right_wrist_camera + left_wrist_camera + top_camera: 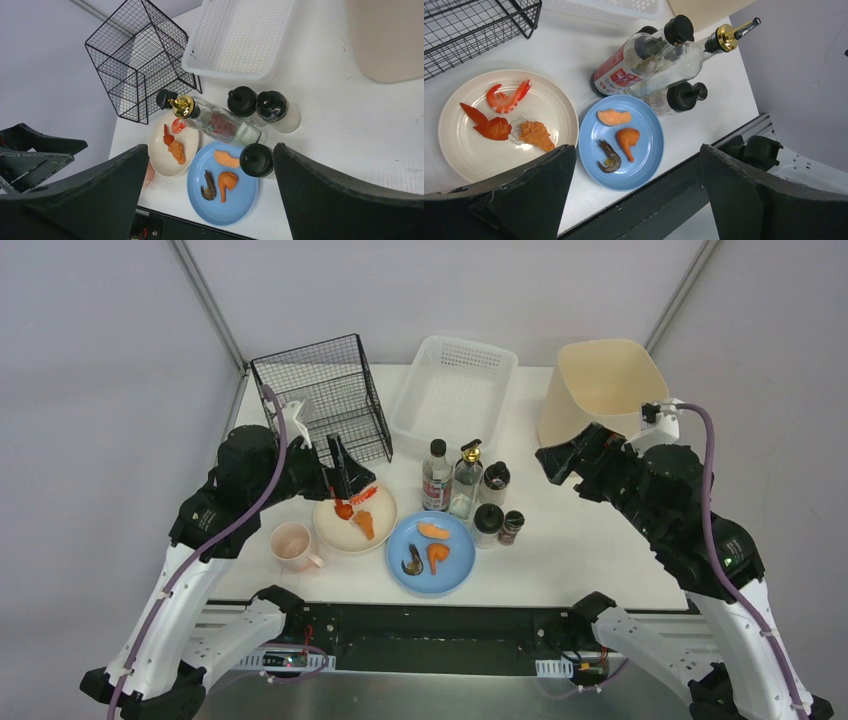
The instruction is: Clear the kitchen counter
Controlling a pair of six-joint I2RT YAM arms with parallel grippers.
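Counter [600, 550]: white, matte; metal frame [225, 612] along near edge.
Walls [100, 340]: plain grey.
Bottle [624, 67]: red-white label, text unreadable.
Left gripper [636, 150]: fingers apart.
Right gripper [210, 147]: fingers apart.

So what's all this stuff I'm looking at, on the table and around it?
kitchen counter: one, white, under everything
wire basket: one, black, back left
perforated basket: one, white, back middle
bin: one, beige, back right
bottles and jars: five, mostly black-capped, one gold-spouted, clustered at centre
cream plate: one, front left
red and orange food: three pieces, on the cream plate
blue plate: one, front centre
orange and dark food: three pieces, on the blue plate
mug: one, pink, left of the cream plate
left gripper: one, black, open, above the plates
right gripper: one, black, open, raised at the right near the bin
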